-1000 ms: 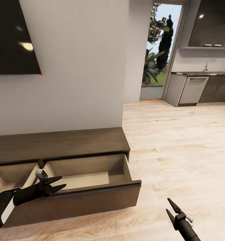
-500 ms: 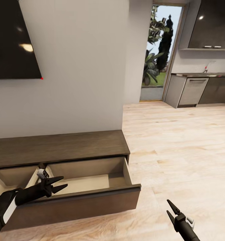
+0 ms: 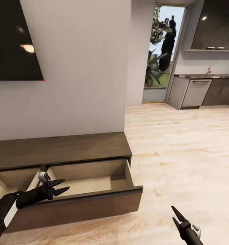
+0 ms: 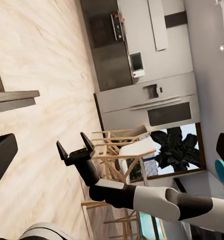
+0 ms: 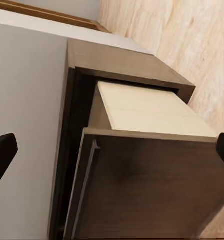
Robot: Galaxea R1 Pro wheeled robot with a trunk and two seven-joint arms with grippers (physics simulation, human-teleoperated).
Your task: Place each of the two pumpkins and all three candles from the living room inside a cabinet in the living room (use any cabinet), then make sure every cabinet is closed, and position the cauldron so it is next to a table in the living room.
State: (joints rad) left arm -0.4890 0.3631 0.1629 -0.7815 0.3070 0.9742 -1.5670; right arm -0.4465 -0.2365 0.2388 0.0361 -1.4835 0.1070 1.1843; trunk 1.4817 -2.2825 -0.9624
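Note:
The cabinet (image 3: 60, 148) is a long, low dark-brown unit against the white wall. Its right drawer (image 3: 94, 206) stands pulled out, and what shows of its pale beige inside is bare. The left drawer (image 3: 12, 177) is open too. My left gripper (image 3: 66, 184) is open, hovering over the right drawer's front left corner. Down at the right, my right gripper (image 3: 172, 212) is open above the floor, holding nothing; the left wrist view also catches this right gripper (image 4: 72, 142). The right wrist view looks at the open drawer (image 5: 157, 190). Pumpkins, candles, cauldron and table are out of view.
A black TV (image 3: 12, 41) hangs on the wall above the cabinet. Pale wood floor (image 3: 182, 146) stretches right toward a garden doorway (image 3: 163, 54) and grey kitchen units (image 3: 196, 90). Wooden chairs (image 4: 124, 150) show in the left wrist view.
The whole head picture has slid down a little, so the camera moved. Both drawers stay open and both grippers stay open, nearly where they were.

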